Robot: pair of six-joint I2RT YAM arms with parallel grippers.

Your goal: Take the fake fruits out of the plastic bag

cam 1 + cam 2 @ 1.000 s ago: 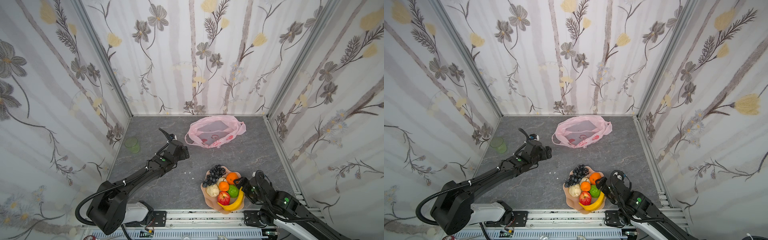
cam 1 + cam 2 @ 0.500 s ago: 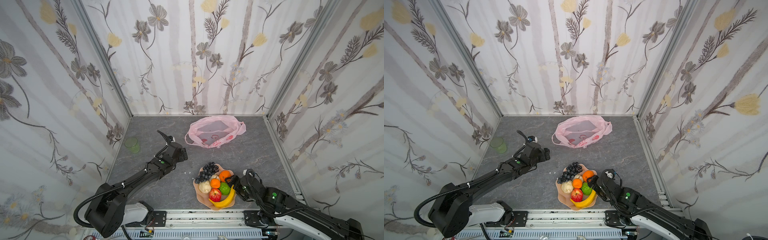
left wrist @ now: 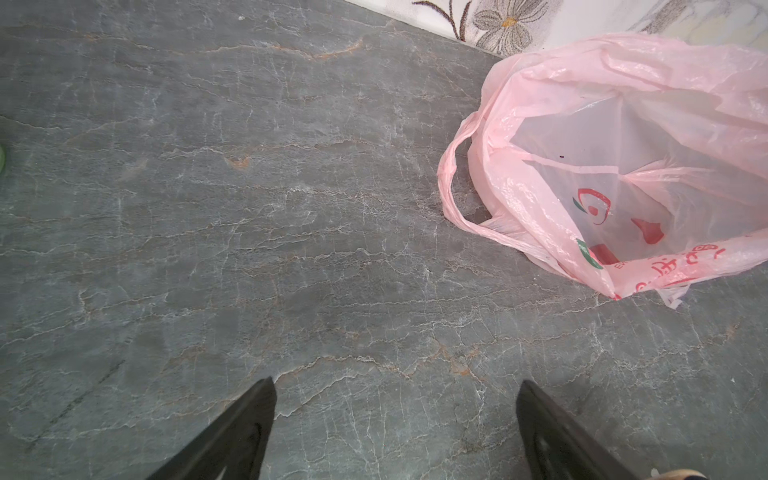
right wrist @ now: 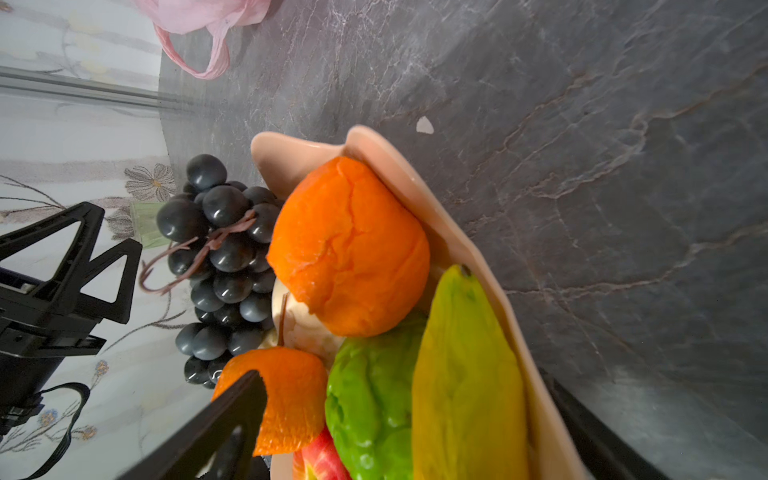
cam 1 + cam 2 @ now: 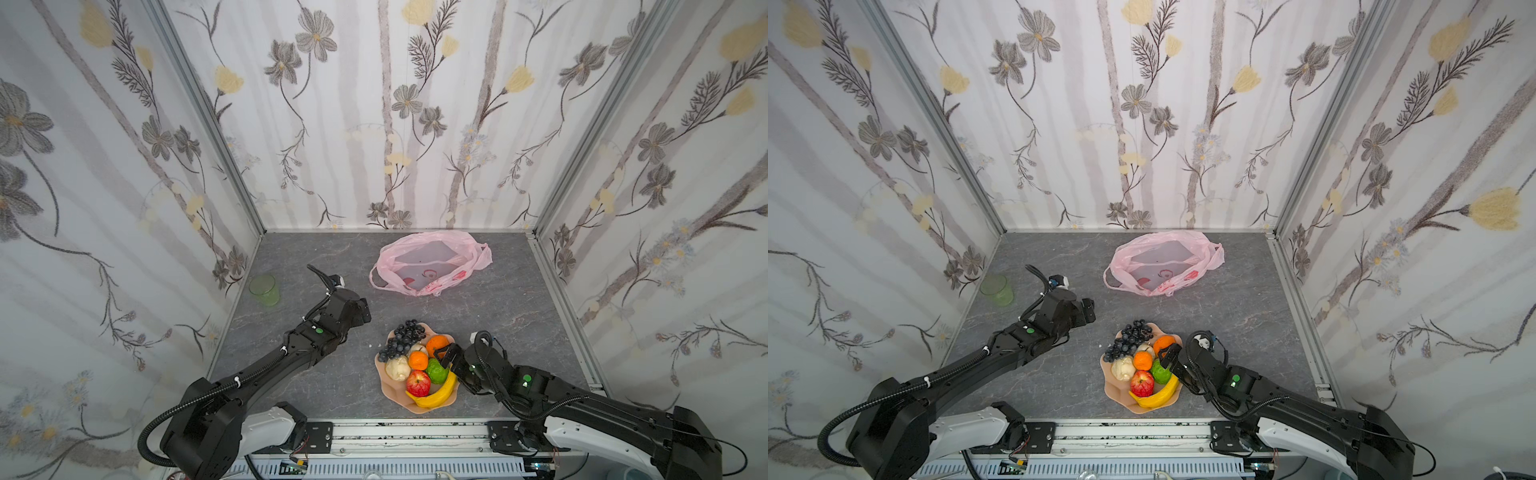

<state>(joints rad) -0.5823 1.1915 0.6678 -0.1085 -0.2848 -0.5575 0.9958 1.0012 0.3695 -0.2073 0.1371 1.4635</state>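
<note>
The fake fruits lie heaped on a peach plate (image 5: 390,392) near the table's front: grapes (image 5: 403,338), two oranges (image 5: 438,344), a green bumpy fruit (image 5: 436,371), an apple (image 5: 417,383), a banana (image 5: 436,395) and a pear (image 5: 397,368). The pink plastic bag (image 5: 430,262) lies slack at the back, its mouth agape, with only red prints showing inside (image 3: 594,208). My right gripper (image 5: 446,360) is at the plate's right rim, open, one finger over the fruit and one outside the rim (image 4: 405,374). My left gripper (image 5: 365,311) hangs open over bare table (image 3: 397,382).
A green translucent cup (image 5: 264,289) stands by the left wall. Flowered walls close in the grey stone table (image 5: 498,316) on three sides. A metal rail (image 5: 407,432) runs along the front edge.
The plate of fruit has slid left across the table with my right gripper at its rim, and the right jaws now stand a little wider. The left arm has hardly moved.
</note>
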